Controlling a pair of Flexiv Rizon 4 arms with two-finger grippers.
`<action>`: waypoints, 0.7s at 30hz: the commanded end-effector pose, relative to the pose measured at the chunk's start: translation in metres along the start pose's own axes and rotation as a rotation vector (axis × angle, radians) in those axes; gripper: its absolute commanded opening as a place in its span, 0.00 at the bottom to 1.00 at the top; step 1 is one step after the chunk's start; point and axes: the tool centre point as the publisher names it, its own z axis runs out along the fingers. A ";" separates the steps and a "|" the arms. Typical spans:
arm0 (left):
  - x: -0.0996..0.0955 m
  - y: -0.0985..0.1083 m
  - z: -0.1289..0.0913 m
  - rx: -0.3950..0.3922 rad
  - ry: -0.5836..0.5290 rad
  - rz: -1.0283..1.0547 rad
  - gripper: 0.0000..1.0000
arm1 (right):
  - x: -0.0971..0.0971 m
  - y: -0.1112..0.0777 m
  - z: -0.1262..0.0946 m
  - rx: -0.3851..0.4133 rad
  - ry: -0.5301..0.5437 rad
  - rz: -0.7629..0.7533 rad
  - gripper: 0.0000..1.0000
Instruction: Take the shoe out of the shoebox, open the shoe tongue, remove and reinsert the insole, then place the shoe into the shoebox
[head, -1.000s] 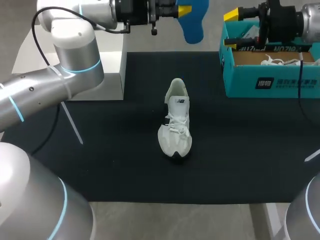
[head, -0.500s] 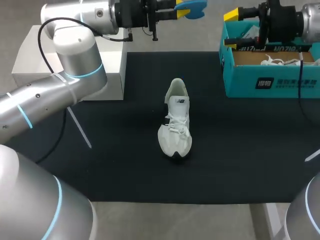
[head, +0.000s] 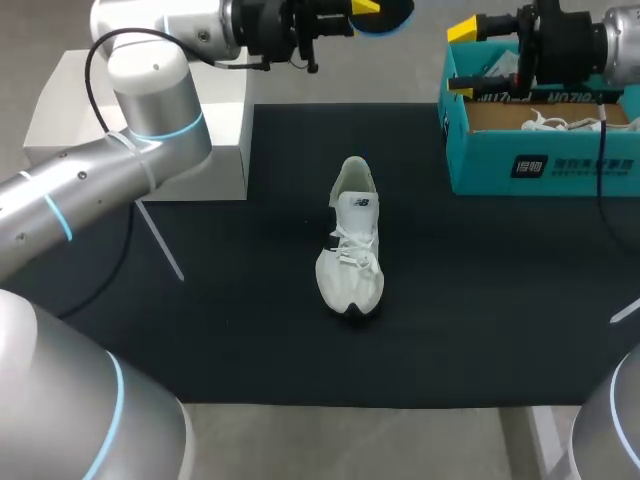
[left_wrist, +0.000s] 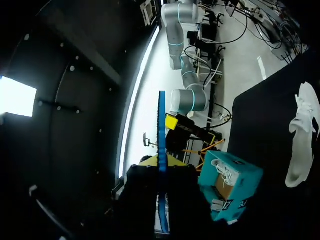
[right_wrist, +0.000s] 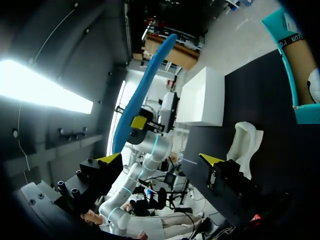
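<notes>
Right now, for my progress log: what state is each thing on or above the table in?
Flat blue insole: held aloft.
Teal cardboard shoebox: open.
White lace-up sneaker: upright, outside shoebox.
Left gripper: shut on insole.
Right gripper: open, empty.

The middle of the black mat (head: 230, 330) is being taken up by the white shoe (head: 350, 245), with bare mat being left to either side of it and toward the near edge. The far right corner is being blocked by the teal shoebox (head: 540, 150), and the right gripper (head: 460, 58), fingers spread, is being held at its left end. The far left corner is being closed off by a white block (head: 225, 150). Above the far edge, between block and shoebox, the blue insole (head: 392, 14) is being clamped in the left gripper (head: 362, 8).
</notes>
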 end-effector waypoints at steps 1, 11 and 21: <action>0.012 0.003 0.003 0.015 0.023 0.312 0.00 | 0.000 0.000 0.001 -0.001 -0.002 0.000 1.00; 0.027 -0.012 0.009 -0.086 0.000 0.128 0.00 | 0.000 0.000 0.001 -0.001 -0.002 0.000 1.00; 0.040 -0.018 0.012 -0.101 0.088 0.173 0.00 | 0.000 0.002 0.002 -0.001 -0.003 0.000 1.00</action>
